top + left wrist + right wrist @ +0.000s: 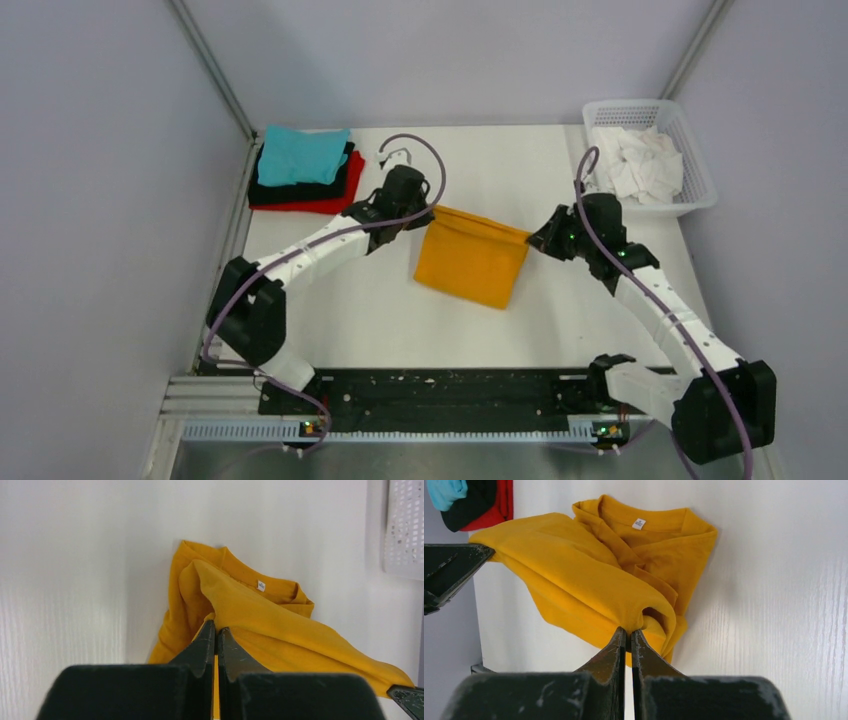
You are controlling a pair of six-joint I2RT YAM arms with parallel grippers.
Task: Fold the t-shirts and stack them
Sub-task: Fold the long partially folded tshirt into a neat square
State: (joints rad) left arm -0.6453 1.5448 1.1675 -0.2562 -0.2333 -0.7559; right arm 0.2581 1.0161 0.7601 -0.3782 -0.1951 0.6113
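Note:
The mustard-orange t-shirt [470, 260] hangs partly folded over the middle of the table, its far edge stretched between both grippers. My left gripper [428, 214] is shut on its left corner; the cloth [280, 635] drapes past the tips [216, 626] in the left wrist view. My right gripper [535, 241] is shut on its right corner; the right wrist view shows the cloth [589, 580] pinched at the tips [628, 632], with collar and label lying on the table. A folded stack sits at the far left: teal tee [300, 155] on top, black tee [340, 180], red tee [335, 200] at the bottom.
A white plastic basket [690, 150] with crumpled white cloth [635, 165] stands at the far right corner. Grey walls close the table on the left, back and right. A black rail [440, 395] runs along the near edge between the arm bases.

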